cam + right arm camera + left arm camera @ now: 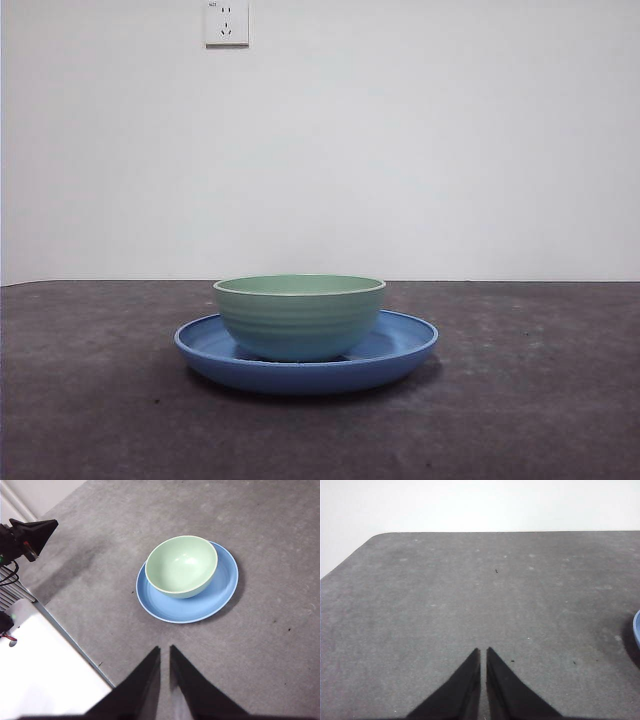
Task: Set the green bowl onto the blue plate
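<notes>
The green bowl (299, 316) stands upright inside the blue plate (400, 352) near the middle of the table. From the right wrist view the green bowl (182, 565) sits slightly off centre on the blue plate (220, 592), touching nothing else. My right gripper (165, 650) is shut and empty, raised well back from the plate. My left gripper (483, 651) is shut and empty over bare table, with only a sliver of the blue plate (637, 628) at the picture's edge. Neither arm shows in the front view.
The dark grey table (520, 400) ends at a white wall with a socket (226, 22). In the right wrist view the table's edge (75, 640) runs close by, with the other arm's black gripper (30, 537) beyond it.
</notes>
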Controlling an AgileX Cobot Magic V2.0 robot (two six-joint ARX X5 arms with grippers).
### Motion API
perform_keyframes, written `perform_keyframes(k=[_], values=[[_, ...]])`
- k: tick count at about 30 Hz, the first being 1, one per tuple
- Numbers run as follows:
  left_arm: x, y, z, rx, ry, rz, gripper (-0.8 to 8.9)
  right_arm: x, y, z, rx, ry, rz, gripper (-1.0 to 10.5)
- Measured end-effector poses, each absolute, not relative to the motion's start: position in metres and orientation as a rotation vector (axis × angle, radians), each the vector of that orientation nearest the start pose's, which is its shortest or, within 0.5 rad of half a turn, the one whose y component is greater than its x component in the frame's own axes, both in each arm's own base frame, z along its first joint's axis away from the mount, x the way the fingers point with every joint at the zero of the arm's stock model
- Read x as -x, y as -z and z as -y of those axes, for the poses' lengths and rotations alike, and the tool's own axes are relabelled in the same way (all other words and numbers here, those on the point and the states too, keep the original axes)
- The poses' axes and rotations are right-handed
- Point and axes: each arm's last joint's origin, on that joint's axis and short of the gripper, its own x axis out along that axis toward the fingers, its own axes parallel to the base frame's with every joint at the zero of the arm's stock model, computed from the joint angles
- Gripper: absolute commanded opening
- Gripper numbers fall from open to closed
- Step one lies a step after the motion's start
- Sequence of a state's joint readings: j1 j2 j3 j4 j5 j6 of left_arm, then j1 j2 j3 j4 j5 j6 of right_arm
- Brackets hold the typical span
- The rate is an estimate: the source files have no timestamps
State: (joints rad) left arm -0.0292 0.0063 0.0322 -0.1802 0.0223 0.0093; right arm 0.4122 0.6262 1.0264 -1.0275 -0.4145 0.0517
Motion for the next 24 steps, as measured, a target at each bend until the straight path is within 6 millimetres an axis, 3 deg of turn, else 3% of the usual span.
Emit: perform_keyframes(k=[16, 20, 24], values=[[-0.095, -0.157, 0.003, -0.01, 0.052, -0.154, 0.19, -0.07, -0.355, -0.042, -0.056, -0.769, -0.646, 0.3], [-0.095, -0.157, 0.003, -0.01, 0.052, -0.154, 0.19, -0.066, -0.351, -0.034, -0.076, -0.701, -0.529, 0.3], [-0.095, -0.157, 0.003, -0.01, 0.052, -0.154, 0.19, -0.07, -0.329, -0.027, -0.085, -0.609, -0.36, 0.3]])
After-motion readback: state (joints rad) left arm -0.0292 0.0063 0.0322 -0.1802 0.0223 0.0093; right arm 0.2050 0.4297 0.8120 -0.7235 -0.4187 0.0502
